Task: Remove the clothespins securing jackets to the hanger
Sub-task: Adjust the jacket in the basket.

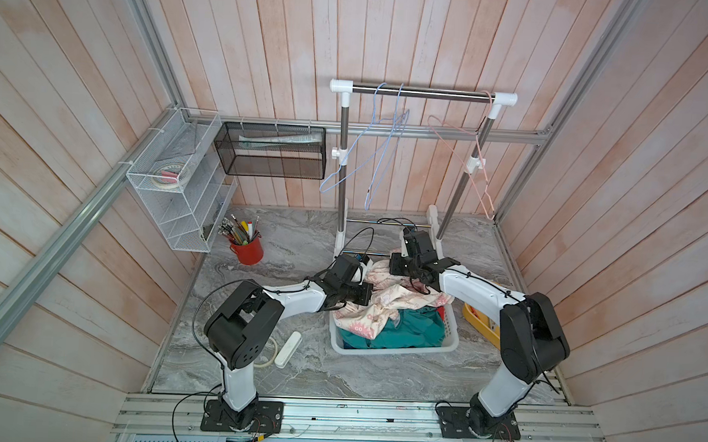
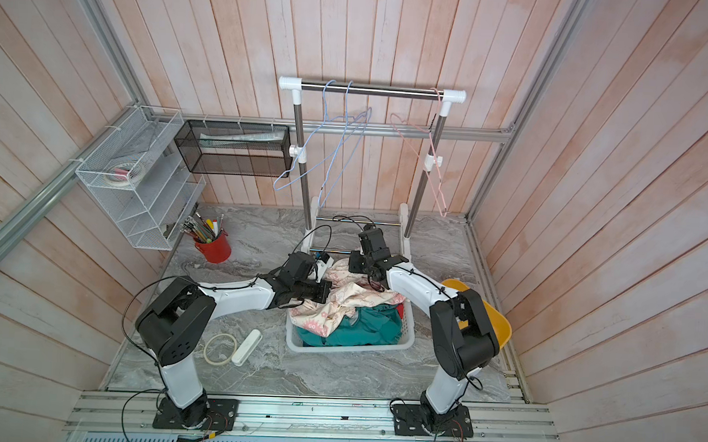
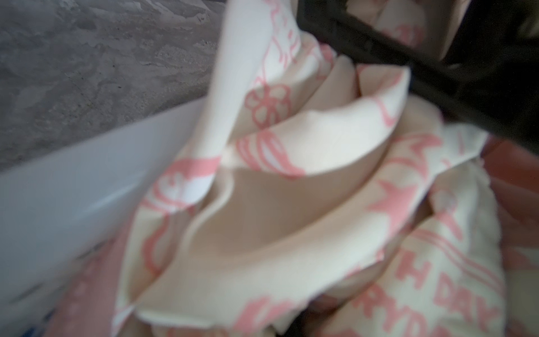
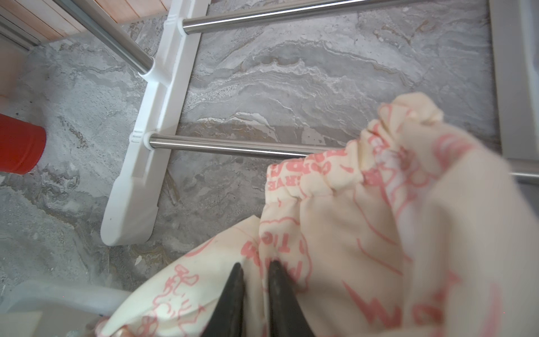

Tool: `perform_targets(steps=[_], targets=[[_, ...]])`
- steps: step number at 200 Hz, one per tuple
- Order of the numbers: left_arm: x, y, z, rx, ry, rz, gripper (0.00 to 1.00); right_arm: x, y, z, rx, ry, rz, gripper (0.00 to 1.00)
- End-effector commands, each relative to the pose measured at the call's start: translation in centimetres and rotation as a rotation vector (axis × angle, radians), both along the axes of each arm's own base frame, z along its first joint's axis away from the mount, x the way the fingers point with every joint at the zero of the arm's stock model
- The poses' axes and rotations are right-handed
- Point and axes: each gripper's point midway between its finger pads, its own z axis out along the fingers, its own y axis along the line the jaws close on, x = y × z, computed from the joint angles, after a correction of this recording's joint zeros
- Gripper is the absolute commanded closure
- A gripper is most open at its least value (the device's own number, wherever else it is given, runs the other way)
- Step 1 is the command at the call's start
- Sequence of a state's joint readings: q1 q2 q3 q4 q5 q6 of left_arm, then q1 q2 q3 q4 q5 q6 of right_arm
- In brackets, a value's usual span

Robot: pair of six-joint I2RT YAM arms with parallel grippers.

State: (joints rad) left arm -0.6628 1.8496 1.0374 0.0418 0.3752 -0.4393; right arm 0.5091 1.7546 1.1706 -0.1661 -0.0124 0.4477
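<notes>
The cream pink-printed jacket (image 1: pixel 385 302) lies heaped on top of the teal jacket (image 1: pixel 413 329) in a white basket (image 1: pixel 399 349). My right gripper (image 4: pixel 256 267) is closing on a fold of the cream jacket (image 4: pixel 379 233) at the basket's far end. My left gripper (image 1: pixel 365 268) is low over the basket's far left corner. In the left wrist view cream cloth (image 3: pixel 291 204) fills the picture and hides its fingers. Two blue hangers (image 1: pixel 385 149) and a pink hanger (image 1: pixel 482 166) hang bare on the rack (image 1: pixel 421 92). The clothespins are out of view.
The rack's white foot (image 4: pixel 145 163) and steel rails stand just behind the basket. A red pen cup (image 1: pixel 247 249) is at the back left and a yellow bin (image 2: pixel 500 325) at the right. A tape ring (image 2: pixel 221 348) and a white bar (image 2: pixel 247 346) lie front left.
</notes>
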Motion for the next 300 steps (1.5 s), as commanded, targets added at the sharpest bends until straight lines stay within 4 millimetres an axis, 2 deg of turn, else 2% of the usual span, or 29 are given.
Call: perform_targets(steps=[1, 18, 31, 65, 86, 105, 120, 145, 158, 195, 212, 223, 248, 275, 300], targets=[[-4.5, 6.0, -12.0, 0.312, 0.281, 0.083, 1.00, -14.9, -3.4, -15.8, -0.197, 0.711, 0.114, 0.89], [-4.6, 6.2, -12.5, 0.316, 0.291, 0.091, 1.00, -15.6, -3.7, -17.1, -0.204, 0.743, 0.109, 0.95], [-4.6, 6.5, -12.5, 0.316, 0.291, 0.100, 1.00, -15.6, -3.7, -16.4, -0.213, 0.732, 0.108, 0.98], [-4.6, 6.9, -11.8, 0.307, 0.272, 0.115, 1.00, -12.4, -3.4, -10.1, -0.204, 0.570, 0.073, 0.95], [-4.9, 6.8, -11.4, 0.300, 0.268, 0.109, 1.00, -11.5, -2.8, -7.5, -0.194, 0.527, 0.077, 0.95], [-5.0, 6.6, -10.9, 0.296, 0.251, 0.102, 1.00, -11.4, -2.2, -5.7, -0.173, 0.505, 0.091, 0.93], [-5.2, 6.5, -10.6, 0.304, 0.237, 0.092, 1.00, -12.1, -1.8, -5.4, -0.169, 0.522, 0.121, 0.93], [-5.5, 6.4, -10.5, 0.325, 0.215, 0.081, 1.00, -13.6, -2.1, -7.0, -0.211, 0.588, 0.145, 0.96], [-5.6, 6.4, -10.8, 0.329, 0.222, 0.085, 1.00, -13.4, -2.4, -6.6, -0.246, 0.572, 0.129, 0.99], [-5.3, 5.8, -10.8, 0.312, 0.215, 0.092, 1.00, -10.5, -1.2, -0.8, -0.175, 0.421, 0.088, 0.93], [-5.5, 5.7, -10.7, 0.307, 0.213, 0.086, 1.00, -9.9, -1.1, 0.9, -0.170, 0.382, 0.071, 0.88], [-5.6, 5.7, -10.7, 0.307, 0.214, 0.084, 1.00, -10.1, -1.0, 1.0, -0.156, 0.389, 0.077, 0.87], [-5.7, 5.7, -10.7, 0.307, 0.214, 0.080, 1.00, -11.9, -0.7, -0.5, -0.157, 0.465, 0.097, 0.89], [-5.7, 5.7, -10.8, 0.306, 0.210, 0.080, 1.00, -13.1, -0.1, -0.5, -0.132, 0.467, 0.109, 0.88], [-5.7, 5.6, -10.6, 0.299, 0.209, 0.080, 1.00, -13.7, -1.4, -4.0, -0.149, 0.533, 0.098, 0.88]])
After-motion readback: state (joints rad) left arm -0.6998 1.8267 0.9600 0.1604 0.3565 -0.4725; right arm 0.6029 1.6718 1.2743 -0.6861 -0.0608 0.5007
